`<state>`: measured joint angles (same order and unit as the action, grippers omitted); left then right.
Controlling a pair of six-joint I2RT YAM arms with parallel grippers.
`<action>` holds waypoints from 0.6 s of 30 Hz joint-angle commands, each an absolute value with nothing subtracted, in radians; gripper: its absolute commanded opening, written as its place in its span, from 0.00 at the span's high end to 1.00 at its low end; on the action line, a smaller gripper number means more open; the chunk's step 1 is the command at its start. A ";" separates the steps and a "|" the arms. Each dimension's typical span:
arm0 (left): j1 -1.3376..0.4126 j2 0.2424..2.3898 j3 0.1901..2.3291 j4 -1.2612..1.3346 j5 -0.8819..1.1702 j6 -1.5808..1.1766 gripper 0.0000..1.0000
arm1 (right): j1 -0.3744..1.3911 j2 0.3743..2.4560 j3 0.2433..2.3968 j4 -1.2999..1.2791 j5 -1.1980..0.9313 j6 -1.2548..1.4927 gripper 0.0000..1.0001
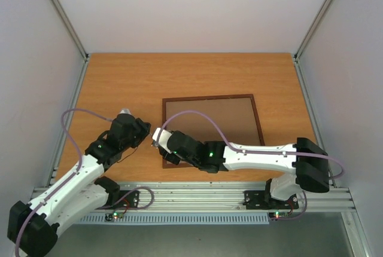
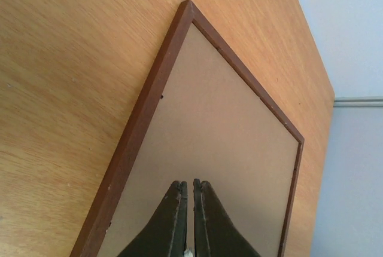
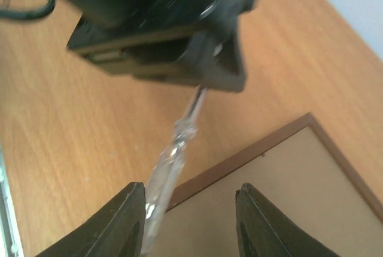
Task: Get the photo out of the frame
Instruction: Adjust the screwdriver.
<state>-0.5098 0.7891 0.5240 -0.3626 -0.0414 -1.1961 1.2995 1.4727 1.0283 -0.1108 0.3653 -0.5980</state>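
Observation:
The frame [image 1: 209, 97] lies flat on the table with its plain brown back up, so the photo is hidden. My left gripper [image 1: 145, 130] hovers just off the frame's left edge [image 2: 137, 131], jaws [image 2: 190, 182] shut, with a pale sliver showing deep between them. In the right wrist view a slim clear-handled tool [image 3: 170, 161] hangs by its thin metal end from the left gripper's black body [image 3: 161, 24]. Its handle lies against my right gripper's left finger [image 3: 128, 221]. My right gripper [image 3: 191, 188] is open over the frame's near left corner [image 3: 251, 152], gripping nothing.
The wooden table [image 1: 131, 83] is walled by white panels at the back and both sides. An aluminium rail [image 1: 197, 194] carrying both arm bases runs along the near edge. The right arm [image 1: 257, 152] reaches across the frame's near edge.

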 commanded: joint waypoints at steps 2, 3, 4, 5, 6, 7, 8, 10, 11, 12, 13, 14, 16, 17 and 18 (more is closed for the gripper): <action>-0.523 0.830 0.557 -0.367 -0.099 -1.198 1.00 | 1.295 1.538 1.076 -0.199 0.292 -0.573 0.57; -0.523 0.832 0.559 -0.367 -0.099 -1.202 1.00 | 1.295 1.554 1.078 -0.193 0.294 -0.572 0.57; -0.524 0.834 0.559 -0.365 -0.099 -1.205 1.00 | 1.293 1.565 1.079 -0.187 0.295 -0.572 0.57; -0.525 0.834 0.559 -0.369 -0.101 -1.208 0.99 | 1.292 1.577 1.081 -0.180 0.293 -0.571 0.57; -0.525 0.834 0.559 -0.373 -0.104 -1.212 1.00 | 1.290 1.589 1.081 -0.170 0.292 -0.570 0.58; -0.525 0.833 0.560 -0.376 -0.104 -1.218 1.00 | 1.289 1.601 1.081 -0.158 0.295 -0.571 0.59; -0.525 0.833 0.559 -0.377 -0.103 -1.220 0.99 | 1.286 1.614 1.083 -0.147 0.300 -0.571 0.59; -0.524 0.833 0.558 -0.378 -0.098 -1.228 1.00 | 1.281 1.638 1.083 -0.125 0.316 -0.568 0.60; -0.525 0.834 0.559 -0.379 -0.094 -1.231 0.99 | 1.278 1.648 1.083 -0.113 0.322 -0.568 0.61; -0.525 0.835 0.559 -0.380 -0.090 -1.235 0.99 | 1.274 1.656 1.085 -0.105 0.323 -0.570 0.61; -0.525 0.836 0.559 -0.381 -0.088 -1.237 0.99 | 1.272 1.663 1.088 -0.096 0.329 -0.571 0.62; -0.525 0.836 0.558 -0.383 -0.086 -1.241 1.00 | 1.272 1.668 1.090 -0.088 0.334 -0.573 0.62; -0.525 0.835 0.553 -0.386 -0.082 -1.252 0.99 | 1.272 1.677 1.096 -0.076 0.344 -0.576 0.63; -0.525 0.836 0.551 -0.387 -0.079 -1.257 1.00 | 1.271 1.684 1.101 -0.074 0.350 -0.577 0.63; -0.525 0.836 0.548 -0.384 -0.078 -1.260 0.99 | 1.271 1.690 1.109 -0.075 0.355 -0.579 0.64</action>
<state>-0.5186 0.8322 0.5301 -0.3874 -0.0681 -1.2308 1.2770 1.6764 1.0626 -0.1196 0.3218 -0.5816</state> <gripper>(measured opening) 0.043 0.368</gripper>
